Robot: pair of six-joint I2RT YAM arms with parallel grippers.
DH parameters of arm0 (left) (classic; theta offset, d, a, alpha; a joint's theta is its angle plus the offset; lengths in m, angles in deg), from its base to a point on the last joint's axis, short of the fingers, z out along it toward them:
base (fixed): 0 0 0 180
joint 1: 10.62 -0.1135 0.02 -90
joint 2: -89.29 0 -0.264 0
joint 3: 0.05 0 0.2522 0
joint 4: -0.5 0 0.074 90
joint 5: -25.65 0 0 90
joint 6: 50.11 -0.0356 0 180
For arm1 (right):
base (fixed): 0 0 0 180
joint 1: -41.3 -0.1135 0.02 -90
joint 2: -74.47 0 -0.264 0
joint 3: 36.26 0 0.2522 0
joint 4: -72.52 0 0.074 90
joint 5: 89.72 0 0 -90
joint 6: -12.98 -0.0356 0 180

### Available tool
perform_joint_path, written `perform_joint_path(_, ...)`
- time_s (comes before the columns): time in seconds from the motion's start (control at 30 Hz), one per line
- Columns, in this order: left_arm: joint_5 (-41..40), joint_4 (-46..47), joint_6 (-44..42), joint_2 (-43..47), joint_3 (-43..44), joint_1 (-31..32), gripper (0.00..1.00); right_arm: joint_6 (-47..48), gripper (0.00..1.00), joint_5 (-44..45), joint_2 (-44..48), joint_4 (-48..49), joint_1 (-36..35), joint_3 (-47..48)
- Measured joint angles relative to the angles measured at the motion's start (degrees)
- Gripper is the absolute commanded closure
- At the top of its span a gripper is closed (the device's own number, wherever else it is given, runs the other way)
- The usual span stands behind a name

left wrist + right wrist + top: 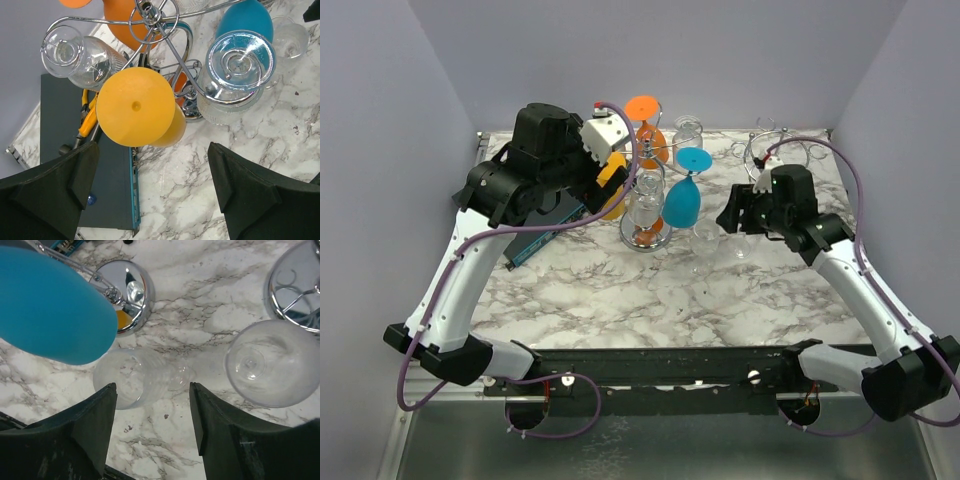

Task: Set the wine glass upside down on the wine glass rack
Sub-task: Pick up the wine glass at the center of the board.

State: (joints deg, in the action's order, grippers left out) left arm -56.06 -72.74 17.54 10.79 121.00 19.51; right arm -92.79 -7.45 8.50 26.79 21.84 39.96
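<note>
The chrome wine glass rack (647, 160) stands mid-table with blue (682, 200), orange (642, 110) and yellow (612, 182) glasses hanging upside down on it. A clear wine glass (135, 377) rests on the marble just right of the rack base (127, 290), also seen from above as the clear wine glass (705, 240). My right gripper (151, 390) hovers over it, open, with the glass just beyond its fingertips and not gripped. My left gripper (154, 150) is open wide beside the hanging yellow glass (135, 105) and holds nothing.
A second clear glass (272, 362) stands right of the first. Another chrome rack (770, 150) is at the back right. A dark box with a blue edge (65, 150) and orange-handled tools (90, 117) lie left of the rack. Clear glasses (85, 55) hang there too.
</note>
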Motion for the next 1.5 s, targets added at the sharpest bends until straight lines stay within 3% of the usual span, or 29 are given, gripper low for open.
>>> perform_joint_path(0.53,1.88,-1.2,0.59,0.5,0.0,0.0,0.01,-2.67,0.44,1.07,-4.74,1.03,-3.96,-2.95)
perform_joint_path(0.73,3.21,-1.64,0.92,1.2,-0.13,0.0,0.01,-2.19,0.57,1.49,-7.39,2.01,-4.61,-2.95)
perform_joint_path(0.9,4.26,-2.03,0.94,1.88,-0.28,0.0,0.01,-1.38,0.85,1.46,-7.54,2.34,-4.85,-2.97)
perform_joint_path(1.07,5.16,-2.25,1.11,1.9,-0.28,0.0,0.01,-0.09,1.0,2.91,-6.1,0.61,-4.76,-4.46)
perform_joint_path(1.33,7.98,-2.51,2.05,1.95,-0.28,0.0,0.01,0.81,1.0,3.85,0.98,-7.41,-4.94,-5.16)
perform_joint_path(1.5,11.17,-2.54,4.04,2.51,-0.72,0.0,0.01,1.84,1.0,4.04,5.11,-13.73,-4.94,-0.2)
